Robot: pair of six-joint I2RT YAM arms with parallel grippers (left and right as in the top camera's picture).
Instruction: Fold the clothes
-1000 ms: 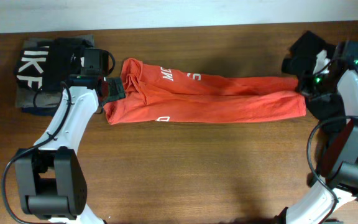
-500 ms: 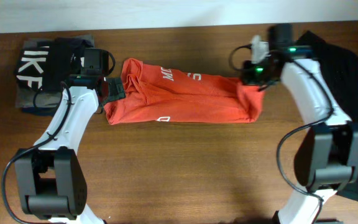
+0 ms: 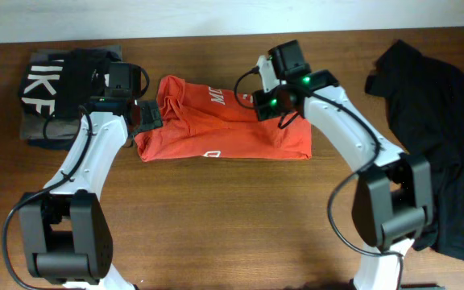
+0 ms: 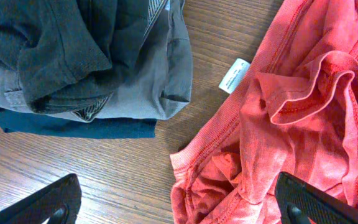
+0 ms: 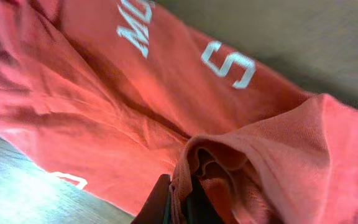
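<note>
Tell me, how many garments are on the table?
5 visible: orange shirt mid-table, black garment far right, three in the left stack; more may hide there.

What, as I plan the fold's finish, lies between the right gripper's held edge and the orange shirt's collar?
Nothing visible, only the orange printed shirt lying flat; the open left gripper sits beside its collar.

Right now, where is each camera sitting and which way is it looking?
Overhead: above the table, looking straight down; shows left arm, right arm, orange shirt, folded pile, black garment.
Left wrist: on the left arm, facing down at pile and shirt collar; open left gripper at the bottom edge.
Right wrist: low over the shirt; right gripper pinches a fold.
Shared: all three see the orange shirt.
</note>
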